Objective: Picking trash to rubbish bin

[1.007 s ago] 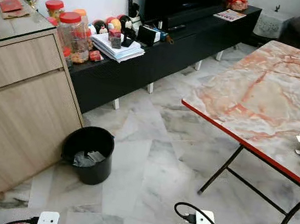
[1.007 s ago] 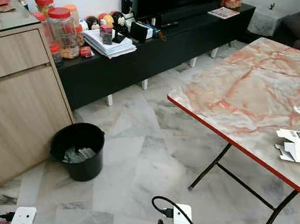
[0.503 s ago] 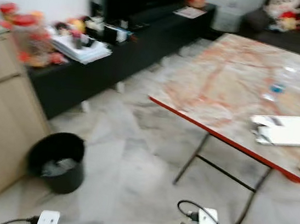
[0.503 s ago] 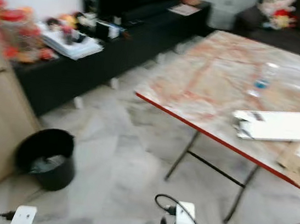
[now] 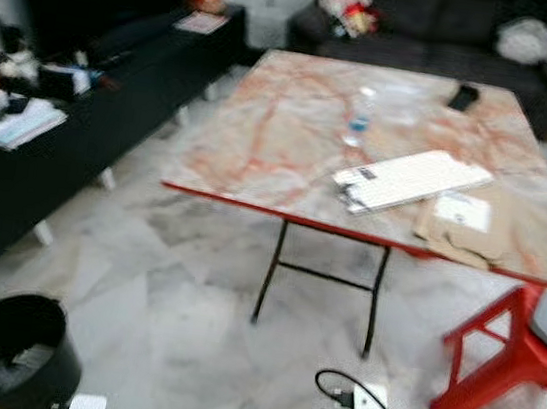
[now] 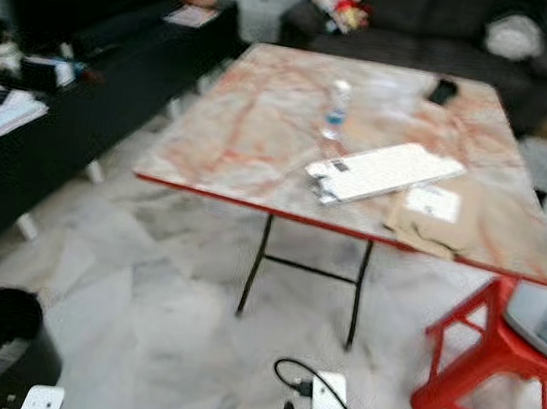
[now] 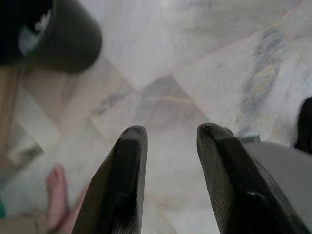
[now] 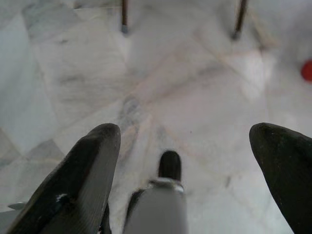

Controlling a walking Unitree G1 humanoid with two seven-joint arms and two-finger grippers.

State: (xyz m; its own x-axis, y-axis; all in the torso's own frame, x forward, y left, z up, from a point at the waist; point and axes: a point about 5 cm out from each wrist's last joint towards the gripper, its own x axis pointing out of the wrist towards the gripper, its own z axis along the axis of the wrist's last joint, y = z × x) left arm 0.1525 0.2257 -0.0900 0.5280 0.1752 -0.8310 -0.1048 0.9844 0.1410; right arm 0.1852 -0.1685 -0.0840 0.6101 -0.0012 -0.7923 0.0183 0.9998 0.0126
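Marble floor (image 5: 192,285) spreads between a low black cabinet (image 5: 47,165) on the robot's left and a folding table (image 5: 260,152) with a pink-veined tabletop and red rim, standing ahead. On that tabletop a flattened white box (image 5: 408,180) lies toward the near edge, right of centre, one end reaching toward the right side. Just beside it, at the near right corner, sits a brown paper bag (image 5: 465,222) with a white label. These two look like the trash to collect, lying loose and within reach of the near edge. A small water bottle (image 5: 357,125) stands upright near the middle, and a dark phone-like thing (image 5: 462,95) rests by the far right corner; neither reads clearly as trash.

A black bin (image 5: 6,361) stands on the floor at the robot's near left, well apart from the table, with pale scraps already inside, so it is placed for drops after a turn away from the table. A red stool (image 5: 504,366) stands beside the table's right legs.

Both arms hang low over bare floor, carrying nothing. The left gripper (image 7: 168,141) has its fingers parted with only tile between them, the bin at the edge of its view. The right gripper (image 8: 187,146) is spread wide and empty, table legs (image 8: 124,17) beyond it. I judge the robot is approaching the table for a pickup; the views are blurred.
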